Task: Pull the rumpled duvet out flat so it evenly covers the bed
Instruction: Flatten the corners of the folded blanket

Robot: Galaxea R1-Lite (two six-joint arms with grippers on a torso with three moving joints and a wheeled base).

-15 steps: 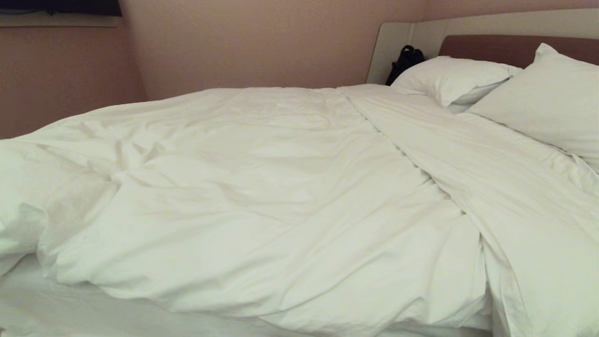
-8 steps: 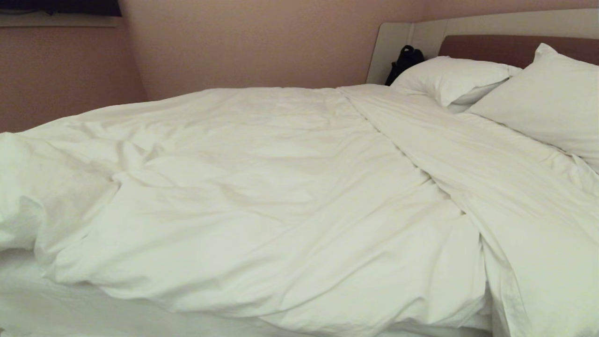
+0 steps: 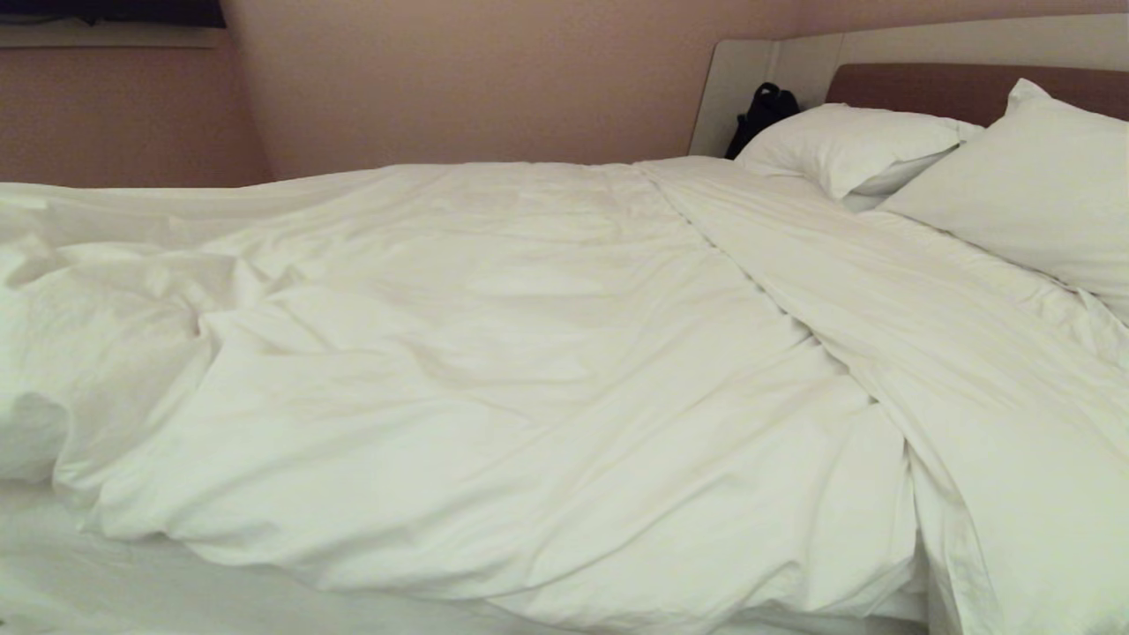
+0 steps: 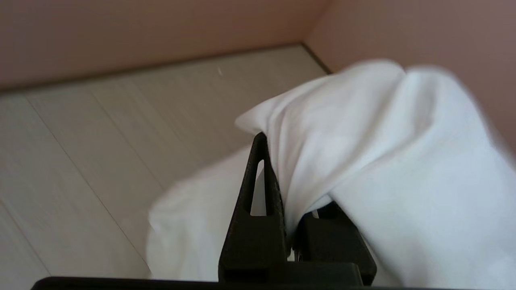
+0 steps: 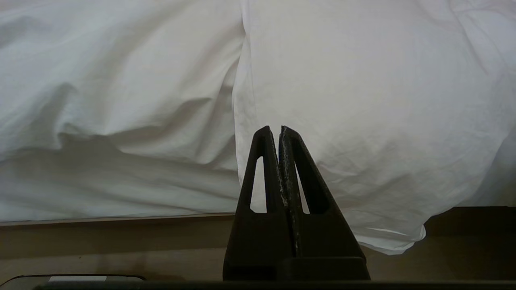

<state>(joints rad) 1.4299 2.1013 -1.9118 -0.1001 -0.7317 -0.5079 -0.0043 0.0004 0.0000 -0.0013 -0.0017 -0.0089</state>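
Left gripper (image 4: pixel 278 161) clamping duvet (image 3: pixel 494 370) edge above floor (image 4: pixel 100 161).
Right gripper (image 5: pixel 281 133) hanging pinched together, empty, beside bed (image 5: pixel 121 229); duvet lying rumpled over mattress, bunching left; pillows (image 3: pixel 856 145) resting by headboard (image 3: pixel 926 88).

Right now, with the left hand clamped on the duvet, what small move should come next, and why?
Probably keep drawing the left hand outward toward the bed's foot end. It is shut on a fold of the duvet, which is bunched there, with bare sheet showing along the near edge. The right hand is shut, holding nothing.
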